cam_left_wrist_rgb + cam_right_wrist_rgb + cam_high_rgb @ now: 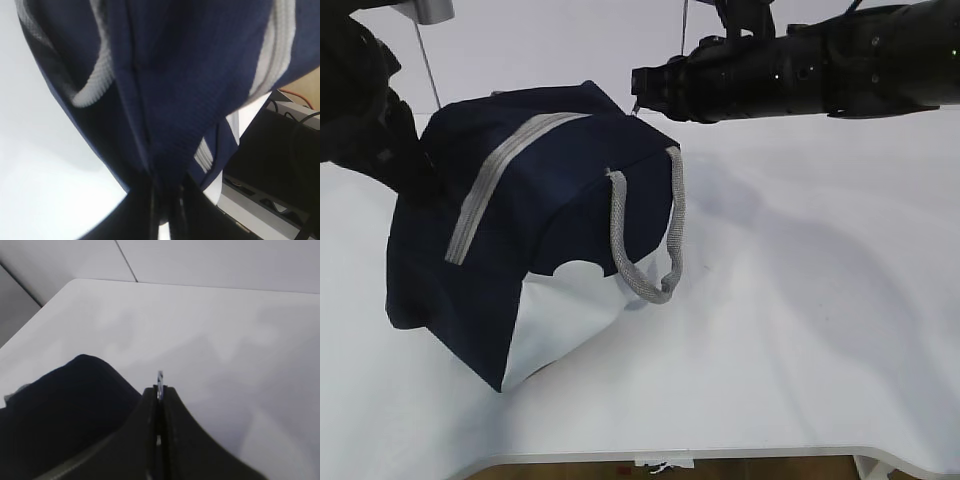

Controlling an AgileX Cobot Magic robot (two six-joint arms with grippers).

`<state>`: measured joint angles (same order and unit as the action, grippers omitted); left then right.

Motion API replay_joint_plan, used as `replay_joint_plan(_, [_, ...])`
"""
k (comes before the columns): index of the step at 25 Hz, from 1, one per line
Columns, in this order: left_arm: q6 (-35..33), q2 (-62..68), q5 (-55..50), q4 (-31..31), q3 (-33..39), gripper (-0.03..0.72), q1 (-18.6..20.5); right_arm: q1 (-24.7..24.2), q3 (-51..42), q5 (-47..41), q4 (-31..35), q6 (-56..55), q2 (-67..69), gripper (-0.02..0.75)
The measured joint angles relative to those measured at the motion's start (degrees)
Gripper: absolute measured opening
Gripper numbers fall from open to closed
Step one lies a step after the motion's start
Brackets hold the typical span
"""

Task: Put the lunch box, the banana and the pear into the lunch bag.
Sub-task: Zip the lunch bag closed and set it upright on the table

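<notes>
Pinching lunch bag [520, 230] fabric — left jaws | right jaws — zipper pull [160, 377]

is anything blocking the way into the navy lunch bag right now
Yes: the large boxy navy-blue fabric lunch bag shows its grey zipper closed along the top, so the opening is shut. The right tool pinches a small metal pull; the left tool clamps the bag's fabric. No lunch box, banana or pear is visible.

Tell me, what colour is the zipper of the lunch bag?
Grey. The zipper runs across the navy-blue lunch bag; the exterior view shows it best.
</notes>
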<state>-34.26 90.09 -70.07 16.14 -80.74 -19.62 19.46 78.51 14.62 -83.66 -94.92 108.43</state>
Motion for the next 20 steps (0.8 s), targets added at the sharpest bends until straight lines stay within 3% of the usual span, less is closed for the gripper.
replay_joint_plan(13, [0.0, -0.2, -0.1, 0.7, 1.5, -0.005, 0.0, -0.3, 0.0, -3.5, -7.3, -2.7, 0.1, -0.011])
replay_joint_plan(20, [2.1, -0.2, 0.0, 1.4, 2.9, -0.004, 0.0, -0.3, 0.0, 1.5, -7.7, -4.1, 0.1, -0.011])
